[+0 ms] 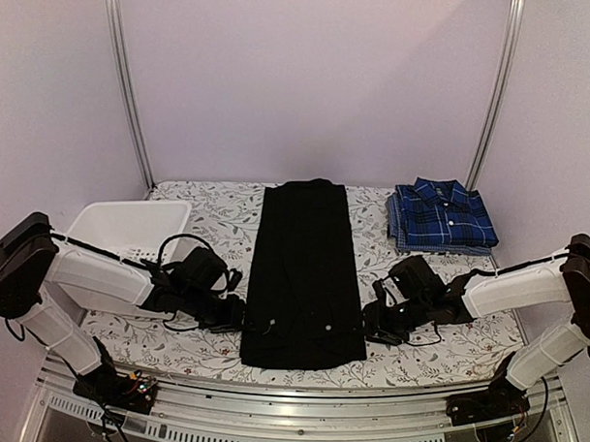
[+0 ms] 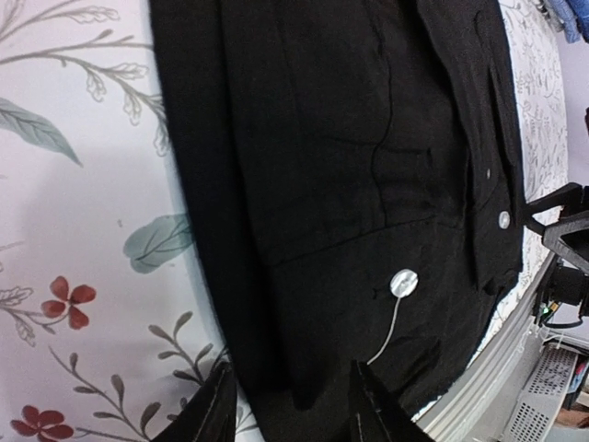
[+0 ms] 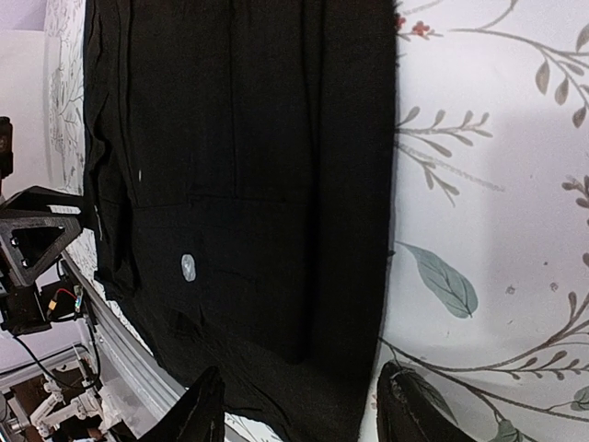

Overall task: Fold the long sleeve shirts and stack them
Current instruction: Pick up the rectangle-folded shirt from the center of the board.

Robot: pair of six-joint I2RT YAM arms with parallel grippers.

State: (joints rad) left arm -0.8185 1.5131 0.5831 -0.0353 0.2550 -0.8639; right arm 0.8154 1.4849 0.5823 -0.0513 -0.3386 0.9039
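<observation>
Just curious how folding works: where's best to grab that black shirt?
Probably grip the black shirt at its near hem corners, left gripper from its left edge, right gripper from the right. It lies flat as a narrow strip, both side edges exposed.

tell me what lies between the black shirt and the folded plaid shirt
Nothing but a bare strip of the floral table cover separates the black shirt from the plaid shirt; the top view shows it.
</observation>
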